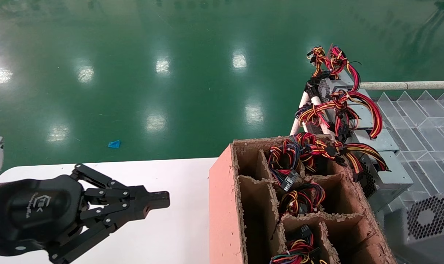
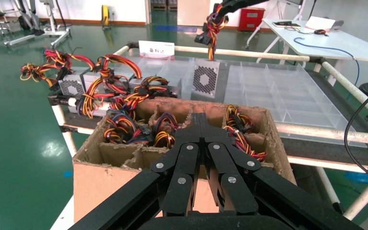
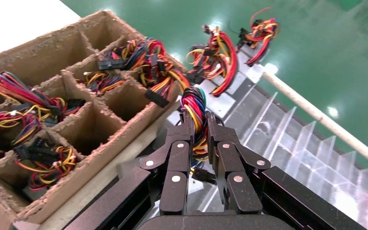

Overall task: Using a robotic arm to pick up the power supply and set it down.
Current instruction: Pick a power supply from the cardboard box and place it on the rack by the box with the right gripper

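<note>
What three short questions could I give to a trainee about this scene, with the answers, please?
1. True or false: the left gripper is inside the cardboard box.
2. What does the right gripper clamp? A) a wire bundle B) a box divider C) nothing
3. Fill in: the table under the left gripper is ____ in colour.

Key: 1 false, it is over the table, beside the box; 2 A; 3 white.

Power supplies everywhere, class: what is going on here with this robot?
The right claw is shut on the wire bundle of a power supply, holding it over the clear divided tray beside the cardboard box. The left claw, shut and empty, hovers over the white table.
</note>
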